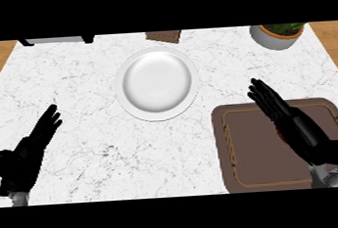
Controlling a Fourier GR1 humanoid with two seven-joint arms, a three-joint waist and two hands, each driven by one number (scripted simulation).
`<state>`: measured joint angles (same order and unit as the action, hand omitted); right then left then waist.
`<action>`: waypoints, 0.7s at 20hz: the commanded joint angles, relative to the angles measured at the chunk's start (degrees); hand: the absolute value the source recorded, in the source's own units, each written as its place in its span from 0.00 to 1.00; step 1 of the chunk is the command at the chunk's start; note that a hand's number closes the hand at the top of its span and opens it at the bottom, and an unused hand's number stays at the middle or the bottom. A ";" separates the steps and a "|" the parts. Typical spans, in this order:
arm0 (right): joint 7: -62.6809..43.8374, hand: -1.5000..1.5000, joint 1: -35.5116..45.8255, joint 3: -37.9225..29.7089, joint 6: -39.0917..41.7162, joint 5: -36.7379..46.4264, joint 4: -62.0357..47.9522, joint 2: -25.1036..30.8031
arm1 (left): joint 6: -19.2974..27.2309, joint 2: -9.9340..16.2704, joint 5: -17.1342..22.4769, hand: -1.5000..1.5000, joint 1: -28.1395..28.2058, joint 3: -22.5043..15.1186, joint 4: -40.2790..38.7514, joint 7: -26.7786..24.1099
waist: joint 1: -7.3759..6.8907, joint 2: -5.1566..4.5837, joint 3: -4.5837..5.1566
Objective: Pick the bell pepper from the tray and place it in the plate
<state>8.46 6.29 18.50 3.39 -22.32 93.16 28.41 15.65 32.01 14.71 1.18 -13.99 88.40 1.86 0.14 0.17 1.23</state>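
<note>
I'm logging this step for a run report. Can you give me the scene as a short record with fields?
surface: white marble counter
plate: white, nothing on it, centre
tray: brown, right of the plate, nearer the robot
bell pepper: only a red sliver shows under the right hand
right hand: open, fingers straight, over the tray
left hand: open, resting at lower left
far edge: potted plant

Plate (158,83): plain white, no writing or mark.
Tray (239,146): brown, no label or brand.
Counter (86,131): marbled veining only, no signs.
Plant pot (272,38): no lettering that I can read.
Numbers: none readable anywhere.
</note>
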 commanded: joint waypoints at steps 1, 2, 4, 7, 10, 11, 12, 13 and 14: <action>-2.40 1.00 1.56 -6.29 0.17 -1.32 1.47 3.07 | 1.17 -3.29 -0.12 0.50 0.76 -0.64 1.04 2.14 | -0.03 -0.09 -1.22; 2.13 1.00 2.37 -11.28 2.42 -2.44 -3.95 6.29 | 0.69 -3.60 1.70 0.50 2.64 -0.46 0.63 2.11 | -0.29 -0.20 -1.26; 1.19 1.00 6.31 -20.82 2.48 -7.20 -5.52 11.65 | 1.03 -5.93 2.77 0.50 3.21 -1.57 -2.41 3.15 | 0.60 -0.38 -1.23; 0.16 1.00 4.19 -18.30 -1.07 13.22 -10.22 26.89 | -0.20 -7.80 5.14 0.50 3.01 -2.15 -2.42 3.99 | 2.86 -1.32 0.55; 6.14 0.00 5.16 -28.94 -13.43 6.85 -21.75 16.50 | -0.42 -11.03 7.21 0.50 -0.37 -3.00 -2.78 7.08 | 1.07 -1.22 -1.48; 9.22 0.00 5.41 -30.80 -13.44 5.79 -24.69 15.53 | -1.21 -11.80 7.44 0.50 0.29 -3.73 -3.55 6.62 | 0.37 -1.07 -1.47; 14.11 0.00 3.57 -30.94 -14.16 5.90 -25.50 12.46 | -1.44 -11.08 7.27 0.50 0.39 -3.75 -2.25 7.54 | 0.13 -0.61 -1.45; 16.65 0.00 5.50 -32.60 -11.59 4.51 -29.20 12.89 | -1.18 -12.19 6.68 0.50 0.05 -3.84 -3.80 6.47 | -0.36 -0.60 -1.39; 21.43 0.00 2.80 -33.80 -7.41 2.33 -29.01 12.49 | 0.59 -15.74 5.46 0.50 -1.97 -5.33 -7.70 6.31 | 0.66 -0.54 -1.37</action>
<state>19.76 10.77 -10.19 -5.81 -18.13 70.75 42.62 15.13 20.70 20.82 1.57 -17.52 84.50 7.71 0.69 -0.60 -0.01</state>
